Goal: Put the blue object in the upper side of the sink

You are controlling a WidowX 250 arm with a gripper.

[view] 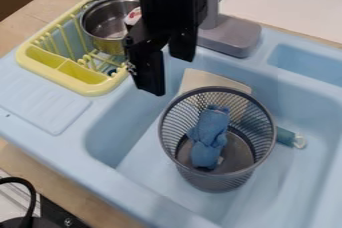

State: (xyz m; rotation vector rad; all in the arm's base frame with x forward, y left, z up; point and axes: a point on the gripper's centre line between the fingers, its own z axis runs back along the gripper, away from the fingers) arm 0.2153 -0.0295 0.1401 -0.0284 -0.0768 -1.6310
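Note:
The black gripper (167, 73) hangs over the sink's upper left part, its fingers apart with nothing between them. Below and to the right of it, a blue soft object (211, 134) lies inside a grey mesh basket (262, 153), slumped lengthwise from the basket's back wall toward its front. The basket stands in the basin of the light blue sink (137, 184). The gripper and the blue object are apart.
A yellow dish rack (97, 88) with a metal pot (103, 21) stands at the upper left. The grey faucet base (234, 37) is behind the basin. A beige item (200, 80) and a teal item (286, 136) lie by the basket.

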